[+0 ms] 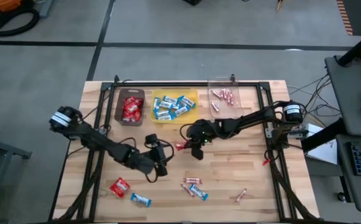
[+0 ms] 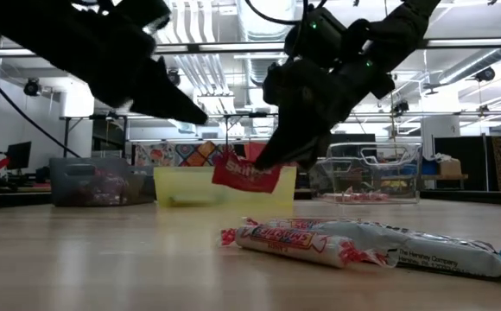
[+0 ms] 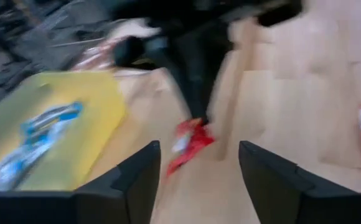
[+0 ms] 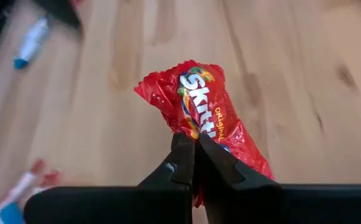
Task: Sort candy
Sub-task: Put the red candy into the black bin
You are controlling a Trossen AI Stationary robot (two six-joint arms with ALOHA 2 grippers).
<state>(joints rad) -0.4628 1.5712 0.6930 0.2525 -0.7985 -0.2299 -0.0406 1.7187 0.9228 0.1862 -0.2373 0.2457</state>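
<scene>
While the right claw [image 4: 195, 163] hangs above mid-tabletop [image 1: 230, 171], clenched on one end of a red packet [image 4: 205, 118], the step in hand looks like passing that candy to the left claw. Packet dangles clear of the wood. Next move, as I judge it: stay roughly in place and release the packet to the left claw. Left claw [image 3: 196, 180] sits just at 8 o'clock of the right one, fingers spread wide, empty. Loose candy remains toward 6 o'clock; yellow bin [image 1: 174, 106] holds blue-and-white bars.
</scene>
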